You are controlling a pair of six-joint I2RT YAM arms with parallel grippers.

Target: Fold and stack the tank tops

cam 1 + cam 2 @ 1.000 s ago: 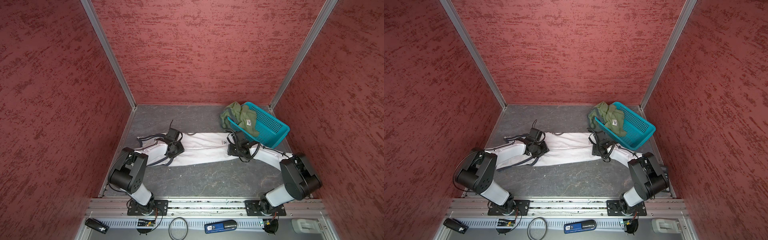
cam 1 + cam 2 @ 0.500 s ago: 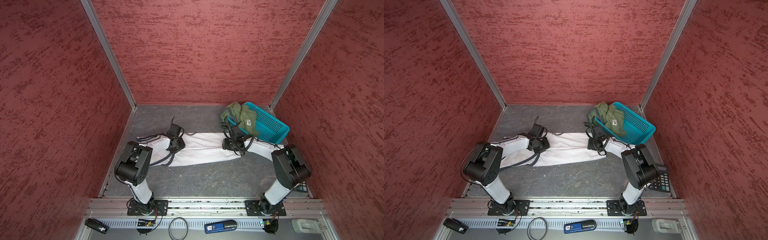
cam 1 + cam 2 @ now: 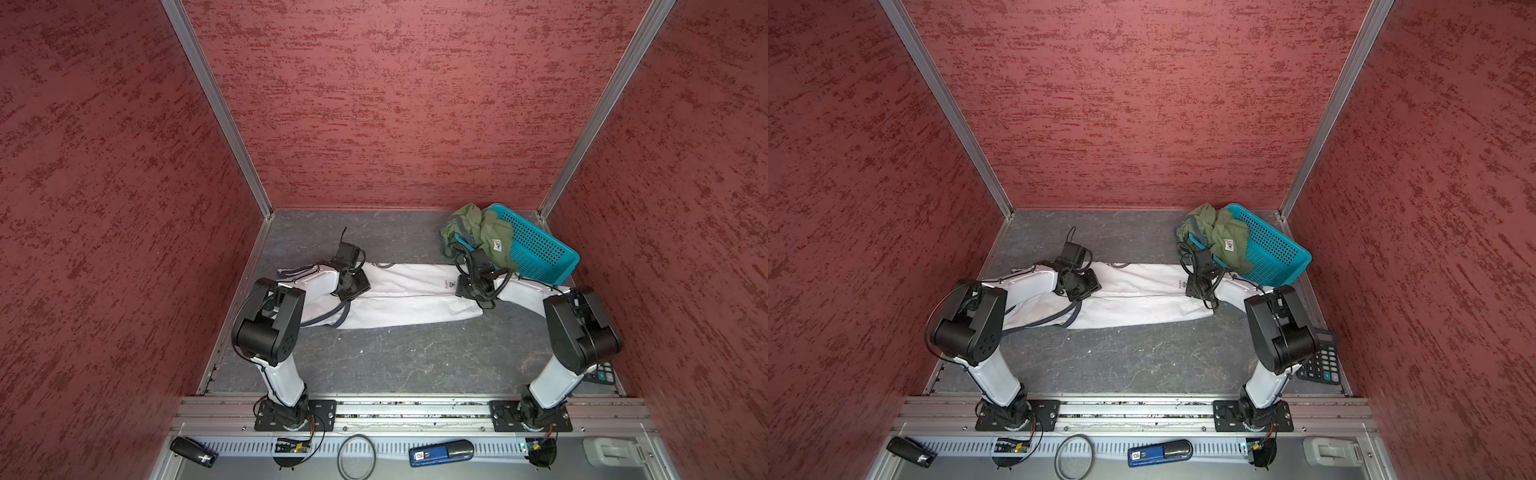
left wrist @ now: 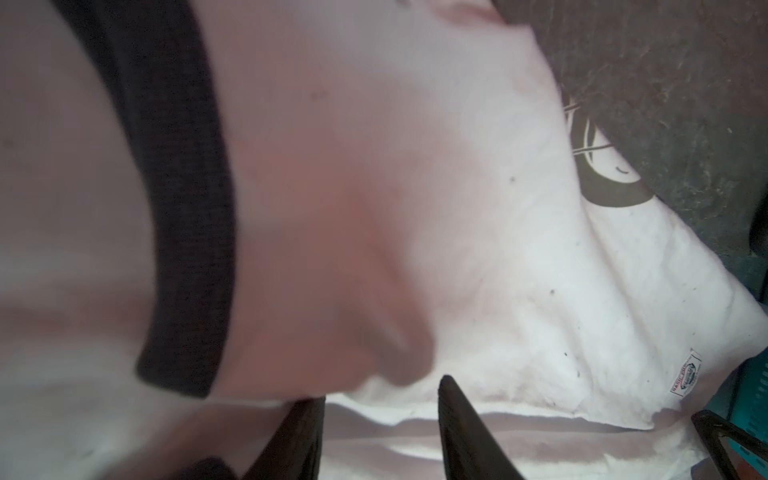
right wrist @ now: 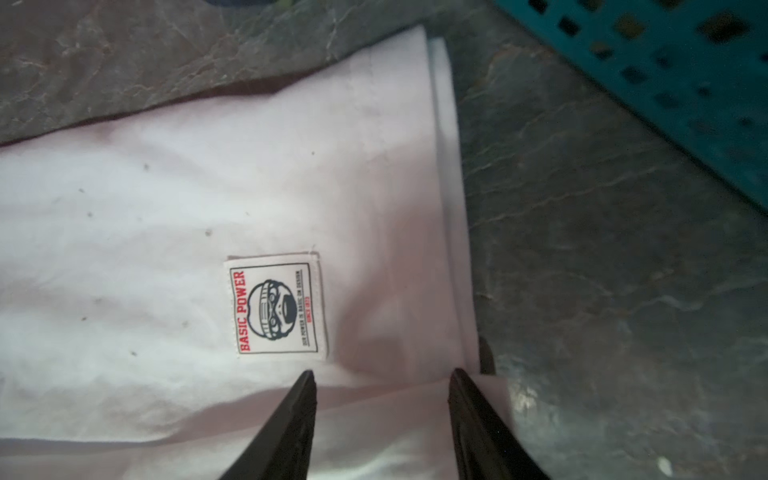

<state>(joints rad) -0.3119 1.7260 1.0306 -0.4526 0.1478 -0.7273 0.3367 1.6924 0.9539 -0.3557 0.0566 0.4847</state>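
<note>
White top [image 3: 409, 300], olive top [image 3: 492, 232], teal basket [image 3: 542, 249]

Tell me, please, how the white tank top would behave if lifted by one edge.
Probably floppy: the white tank top lies flat in soft creases. Likely light, since its layers look thin. Its loose dark straps would probably dangle.

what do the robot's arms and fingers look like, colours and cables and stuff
The left arm and right arm match: glossy white link shells joined by bulky black joint housings, each on a black bolted base plate. Thin black cables loop loosely by the wrists. The fingers are slim, black and taper to points. No markings are legible.
</note>
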